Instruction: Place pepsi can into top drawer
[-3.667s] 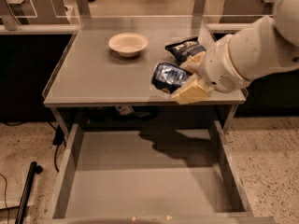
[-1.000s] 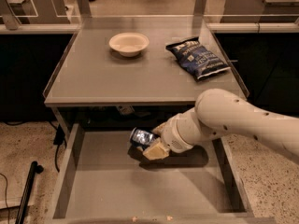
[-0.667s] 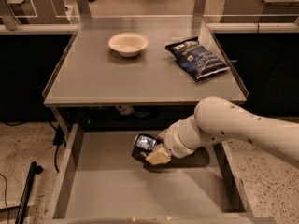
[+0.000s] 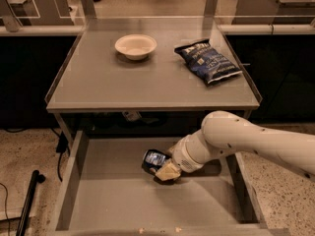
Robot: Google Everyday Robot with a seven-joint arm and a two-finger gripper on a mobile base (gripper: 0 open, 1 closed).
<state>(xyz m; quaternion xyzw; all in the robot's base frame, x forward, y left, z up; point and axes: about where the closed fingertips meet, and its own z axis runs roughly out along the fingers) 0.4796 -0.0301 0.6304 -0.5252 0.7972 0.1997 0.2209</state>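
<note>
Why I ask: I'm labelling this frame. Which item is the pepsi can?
Below the grey table, look into the open top drawer. Near its middle, by the gripper, is the pepsi can: small, blue, cylindrical, unlike the flat dark-blue chip bag on the table.

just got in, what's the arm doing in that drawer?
The robot's gripper is down inside the open wide grey metal drawer, gripping the small blue drink can, tilted at or just above its floor. A cream bowl and dark-blue chip bag sit on the grey table above.
</note>
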